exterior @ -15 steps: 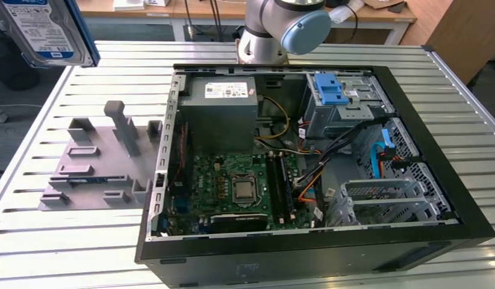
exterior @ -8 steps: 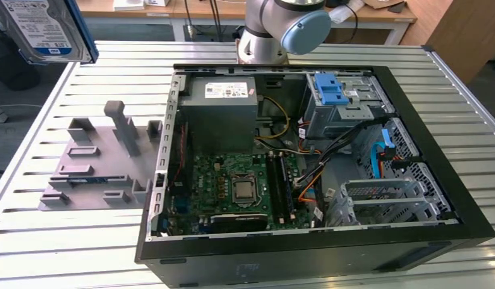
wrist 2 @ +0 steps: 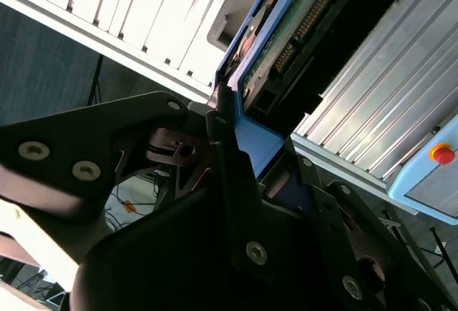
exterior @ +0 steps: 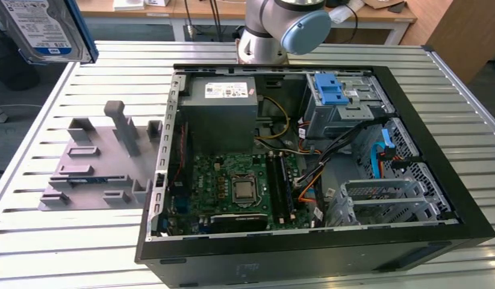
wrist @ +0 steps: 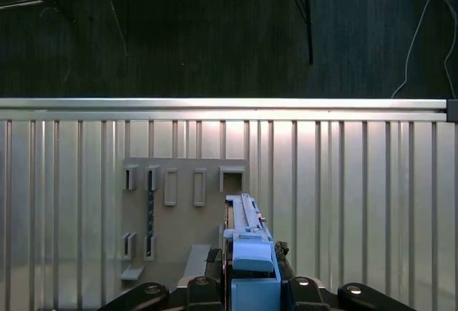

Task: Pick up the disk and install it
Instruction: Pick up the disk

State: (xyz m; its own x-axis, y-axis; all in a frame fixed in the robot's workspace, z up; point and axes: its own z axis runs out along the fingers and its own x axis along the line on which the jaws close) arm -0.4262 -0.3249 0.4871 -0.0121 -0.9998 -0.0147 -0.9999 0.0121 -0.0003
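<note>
The disk (exterior: 40, 27) hangs high in the air at the exterior view's far left, above the table's corner, showing its white-and-blue label and blue carrier frame. In the second wrist view my gripper (wrist 2: 236, 136) is shut on the blue carrier end of the disk (wrist 2: 286, 36), whose green circuit-board underside faces the camera. In the first wrist view the disk (wrist: 247, 236) stands edge-on between my black fingers (wrist: 209, 261), well above the grey holder fixture (wrist: 182, 204) on the slatted table.
An open black computer case (exterior: 312, 259) lies on the table's middle and right, with the grey drive bay and its blue latch (exterior: 336, 96), a power-supply box (exterior: 223, 114) and a motherboard (exterior: 239, 186). The grey fixture (exterior: 95, 162) lies left of it. My arm's base (exterior: 271, 30) stands behind the case.
</note>
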